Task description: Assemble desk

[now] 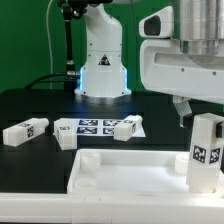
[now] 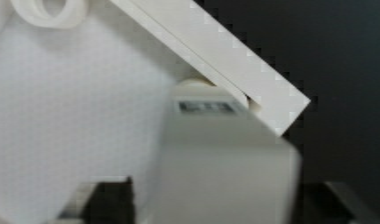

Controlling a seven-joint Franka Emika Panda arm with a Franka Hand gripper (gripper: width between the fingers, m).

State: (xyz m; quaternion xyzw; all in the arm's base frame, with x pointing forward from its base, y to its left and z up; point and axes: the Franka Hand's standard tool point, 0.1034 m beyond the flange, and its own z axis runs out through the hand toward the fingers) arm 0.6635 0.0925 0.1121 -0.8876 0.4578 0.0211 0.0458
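While letting go, keep the gripper (image 2: 215,192) open, jaws parted either side of the upright leg (image 2: 231,165) and clear of it; rise straight to avoid nudging it from the tray (image 1: 130,178) corner at the exterior view's right, then check its seating.

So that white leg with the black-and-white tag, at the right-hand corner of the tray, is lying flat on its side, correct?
Not quite. The leg at the right-hand corner of the tray is standing upright, not lying flat on its side. The exterior view shows this, with the leg's tag facing the camera.
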